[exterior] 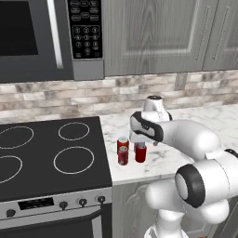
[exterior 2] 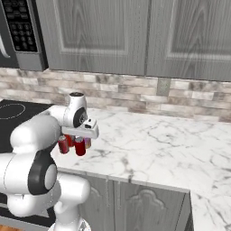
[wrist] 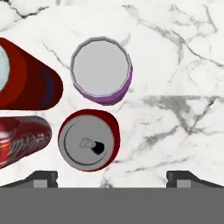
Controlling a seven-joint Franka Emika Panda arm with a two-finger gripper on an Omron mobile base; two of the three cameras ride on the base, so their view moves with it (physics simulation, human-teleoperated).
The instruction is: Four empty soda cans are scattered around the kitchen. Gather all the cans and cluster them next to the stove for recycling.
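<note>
Hovering over the can cluster, the tool [wrist: 112, 177] was spread wide and released, gripping nothing; its tips straddled empty marble beside the nearest red can [wrist: 89, 140]. Four cans stood bunched on the counter [exterior: 195, 118] just right of the stove [exterior: 51, 153], which fits the goal of grouping them for recycling. Judging by that, the last drop looked done and the arm only needed to lift clear.

From above, one can showed a purple wall [wrist: 101, 70], not red, with a plain silver top. Two more red cans [wrist: 26, 83] ran off the left edge of the hand view, so their tops were cut off. In both base views the arm's wrist blocked part of the cluster; I could only count three there. Whether any cans touched was hard to tell.
</note>
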